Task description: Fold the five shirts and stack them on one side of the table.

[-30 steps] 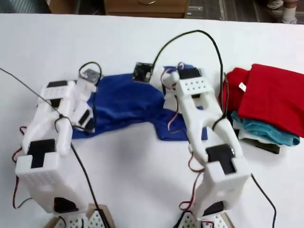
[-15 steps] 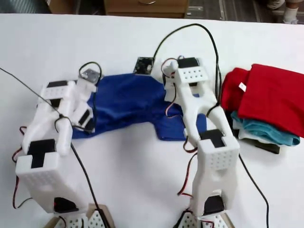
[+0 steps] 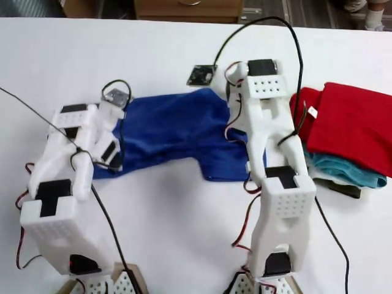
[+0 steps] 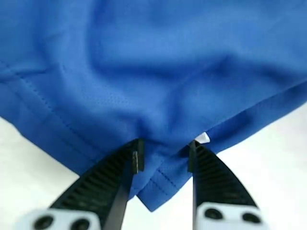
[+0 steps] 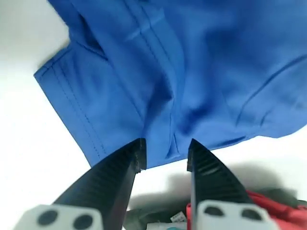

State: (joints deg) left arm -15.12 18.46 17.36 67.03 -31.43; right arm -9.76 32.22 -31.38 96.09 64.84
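- Left pincer (image 4: 164,155) of mine is open over a hemmed edge of the royal-blue knit shirt (image 4: 158,72), with the cloth bunched beneath the jaws close to the white counter (image 3: 184,226).
- My right pincer (image 5: 165,153) is open over the other end of that shirt. That end lies on the counter, with the stitched hem flat beneath the jaws.
- From above, the shirt lies stretched between my two arms near the middle of the counter, rumpled and not yet folded.
- I judge the step in hand to be the first fold of this shirt: neither end is held or raised yet.
- The next move calls for grasping one end, carrying it across toward the other and keeping the cloth taut so it lands flat. I'd release only once the edges line up.
- On my right side of the counter sits the stack: a folded red shirt (image 3: 355,122) on top, a teal shirt (image 3: 343,171) under it and darker cloth below. The task looks well along.
- A black cable (image 3: 257,43) loops over my right arm, and a wooden cabinet (image 3: 184,9) stands beyond the counter's far edge.
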